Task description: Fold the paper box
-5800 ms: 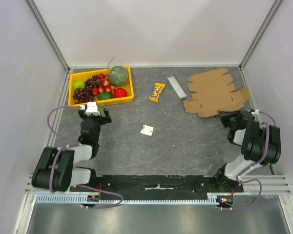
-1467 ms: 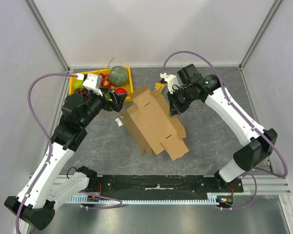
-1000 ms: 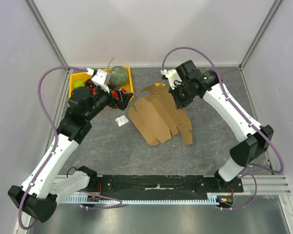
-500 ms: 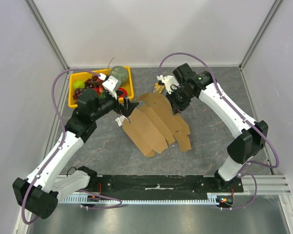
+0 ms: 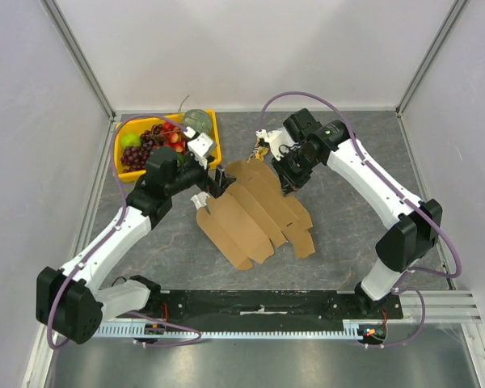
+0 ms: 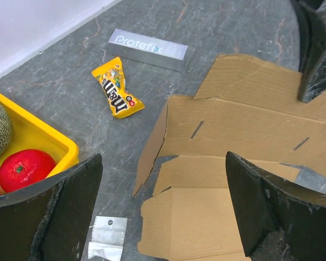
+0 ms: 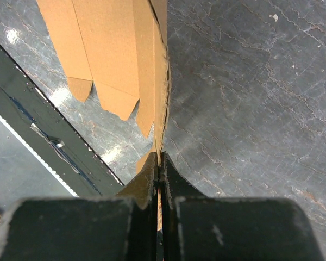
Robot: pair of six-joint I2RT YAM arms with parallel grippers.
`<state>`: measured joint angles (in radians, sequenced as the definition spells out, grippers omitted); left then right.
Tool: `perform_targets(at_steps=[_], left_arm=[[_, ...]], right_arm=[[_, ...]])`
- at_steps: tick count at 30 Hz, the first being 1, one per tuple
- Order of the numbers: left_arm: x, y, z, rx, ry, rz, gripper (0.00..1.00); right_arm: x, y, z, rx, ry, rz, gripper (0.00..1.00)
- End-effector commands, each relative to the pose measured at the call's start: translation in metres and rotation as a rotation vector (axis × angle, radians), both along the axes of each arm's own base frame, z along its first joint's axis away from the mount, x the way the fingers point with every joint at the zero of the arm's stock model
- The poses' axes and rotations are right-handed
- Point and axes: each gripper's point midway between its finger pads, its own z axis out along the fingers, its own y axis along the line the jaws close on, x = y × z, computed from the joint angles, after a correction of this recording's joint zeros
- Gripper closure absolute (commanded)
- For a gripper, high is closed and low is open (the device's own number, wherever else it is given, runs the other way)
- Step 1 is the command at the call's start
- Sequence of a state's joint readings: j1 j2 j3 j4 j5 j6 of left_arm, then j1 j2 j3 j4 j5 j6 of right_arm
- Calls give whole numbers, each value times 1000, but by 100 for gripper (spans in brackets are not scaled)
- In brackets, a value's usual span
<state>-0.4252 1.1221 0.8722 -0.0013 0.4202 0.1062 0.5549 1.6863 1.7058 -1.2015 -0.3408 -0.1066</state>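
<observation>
The paper box (image 5: 255, 214) is a flat brown die-cut cardboard sheet in the middle of the table, partly raised at its far edge. My right gripper (image 5: 285, 184) is shut on that far edge; in the right wrist view its fingers (image 7: 152, 174) pinch the sheet's thin edge (image 7: 162, 109). My left gripper (image 5: 216, 182) is open and empty just above the sheet's left corner. In the left wrist view the cardboard (image 6: 233, 163) lies between the wide-open fingers (image 6: 60, 217).
A yellow fruit tray (image 5: 118, 145) stands at the back left, close behind the left gripper. A yellow candy packet (image 6: 118, 95), a grey bar (image 6: 148, 50) and a small white bag (image 6: 106, 239) lie around the sheet's far-left side. The black base rail (image 5: 259, 303) runs along the near edge.
My left gripper has moved right and nearer, up to the sheet's left corner. The sheet has shifted slightly toward the near left. My right gripper still holds its edge.
</observation>
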Motion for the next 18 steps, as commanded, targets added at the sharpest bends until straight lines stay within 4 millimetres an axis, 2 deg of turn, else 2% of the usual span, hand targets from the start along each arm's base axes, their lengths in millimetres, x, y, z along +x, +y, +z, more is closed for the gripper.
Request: perform_targets(at_steps=[1,5,8,12,18], left_arm=[[23,0,21,49,-135,11,0],[35,-2,15,84,-141,12,2],[40,-8,13,86,-133,-10,9],[43,-14,9,82,-114,-33,29],[36,-23,2,60,-77,-89,43]], right_arm=[[-8,1,3,9,7,35,100],[-9,1,4,14,5,38,100],[-10,1,7,22,1,40,100],[-10,2,7,25,-1,41,100],[-7,4,9,30,-4,37,100]])
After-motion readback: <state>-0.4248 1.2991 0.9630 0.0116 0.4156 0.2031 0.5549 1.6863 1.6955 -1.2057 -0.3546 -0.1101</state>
